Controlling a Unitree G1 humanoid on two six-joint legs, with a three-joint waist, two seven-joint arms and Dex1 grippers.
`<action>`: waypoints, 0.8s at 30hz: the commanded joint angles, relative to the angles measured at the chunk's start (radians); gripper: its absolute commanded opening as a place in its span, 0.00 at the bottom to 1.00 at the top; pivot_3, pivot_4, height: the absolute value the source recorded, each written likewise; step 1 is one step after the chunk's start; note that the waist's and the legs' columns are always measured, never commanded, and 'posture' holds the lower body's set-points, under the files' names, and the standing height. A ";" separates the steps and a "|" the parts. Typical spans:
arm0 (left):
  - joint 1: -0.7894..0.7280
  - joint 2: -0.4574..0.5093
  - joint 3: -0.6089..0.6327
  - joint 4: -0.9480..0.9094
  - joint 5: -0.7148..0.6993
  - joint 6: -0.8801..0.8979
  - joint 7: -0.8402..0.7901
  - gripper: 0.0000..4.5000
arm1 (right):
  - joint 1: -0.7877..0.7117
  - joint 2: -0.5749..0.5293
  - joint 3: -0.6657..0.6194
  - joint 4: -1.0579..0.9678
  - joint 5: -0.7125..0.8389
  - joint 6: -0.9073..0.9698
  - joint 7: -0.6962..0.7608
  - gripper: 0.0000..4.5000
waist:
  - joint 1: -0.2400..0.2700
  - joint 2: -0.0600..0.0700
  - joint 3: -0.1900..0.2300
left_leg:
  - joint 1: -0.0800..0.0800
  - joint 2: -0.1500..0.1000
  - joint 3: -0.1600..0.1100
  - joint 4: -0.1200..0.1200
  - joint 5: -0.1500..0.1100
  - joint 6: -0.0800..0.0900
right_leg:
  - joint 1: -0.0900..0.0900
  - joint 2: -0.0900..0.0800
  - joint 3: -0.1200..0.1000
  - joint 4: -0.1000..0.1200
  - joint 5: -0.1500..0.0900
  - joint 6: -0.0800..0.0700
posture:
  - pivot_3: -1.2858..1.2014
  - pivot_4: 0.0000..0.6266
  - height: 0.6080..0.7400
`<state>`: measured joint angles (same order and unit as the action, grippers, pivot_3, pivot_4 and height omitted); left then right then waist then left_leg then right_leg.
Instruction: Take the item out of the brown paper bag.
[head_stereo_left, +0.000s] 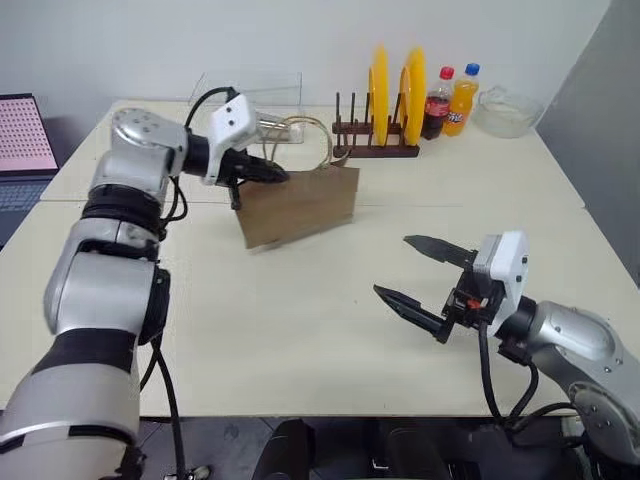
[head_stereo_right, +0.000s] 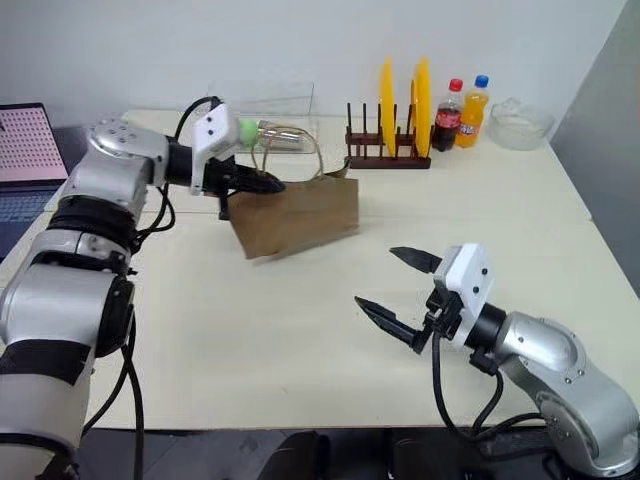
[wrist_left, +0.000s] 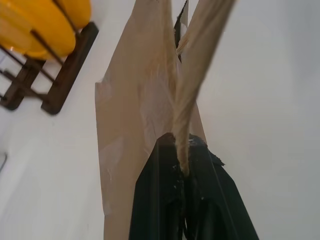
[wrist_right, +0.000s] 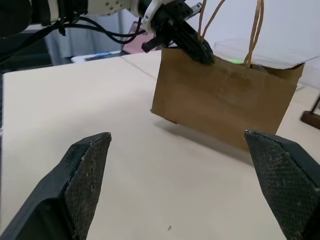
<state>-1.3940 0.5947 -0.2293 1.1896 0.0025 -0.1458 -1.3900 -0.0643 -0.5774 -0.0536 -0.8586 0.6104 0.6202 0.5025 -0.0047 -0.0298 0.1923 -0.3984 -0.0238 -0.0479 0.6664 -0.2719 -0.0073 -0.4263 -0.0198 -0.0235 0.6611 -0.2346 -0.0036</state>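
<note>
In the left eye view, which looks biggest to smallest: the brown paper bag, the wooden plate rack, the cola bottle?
1. Brown kraft paper bag
2. Dark wooden plate rack
3. Red-capped cola bottle

The rack and bottle stand farther back, so they look smaller than they are.

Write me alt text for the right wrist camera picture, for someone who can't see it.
A brown paper bag hangs tilted just above a pale table, lifted by the left gripper, whose jaws are shut on the bag's top edge by a handle. In the foreground the right gripper faces it with jaws wide open and empty.
</note>
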 joint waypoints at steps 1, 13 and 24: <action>-0.087 -0.064 0.032 0.055 0.018 -0.092 0.002 0.00 | 0.043 0.019 0.011 -0.094 -0.039 -0.018 -0.069 1.00 | 0.001 0.000 0.000 | 0.000 0.000 0.000 0.000 0.000 0.000 | 0.000 0.000 0.000 0.000 0.000 0.000 | 0.52 0.24 1.00; -0.101 -0.197 0.034 0.121 0.093 -0.194 0.000 0.00 | 0.122 0.040 0.059 -0.188 -0.123 0.001 -0.211 1.00 | -0.003 -0.001 0.001 | 0.000 0.001 0.000 0.005 0.000 0.000 | 0.001 0.001 0.000 0.003 0.000 0.000 | 0.52 0.24 1.00; -0.076 -0.223 0.023 0.138 0.179 -0.302 0.088 0.00 | 0.119 0.051 0.160 -0.189 -0.254 -0.039 -0.344 1.00 | -0.001 -0.001 0.001 | 0.000 0.000 0.000 0.007 0.000 0.000 | 0.001 0.001 0.000 0.003 0.000 0.000 | 0.52 0.24 1.00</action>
<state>-1.4518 0.3704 -0.2274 1.3369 0.1774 -0.4264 -1.3247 0.0608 -0.5349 0.1042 -0.9641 0.3715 0.6111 0.1755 -0.0058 -0.0309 0.1929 -0.3984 -0.0236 -0.0479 0.6738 -0.2718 -0.0070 -0.4250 -0.0183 -0.0231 0.6642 -0.2347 -0.0032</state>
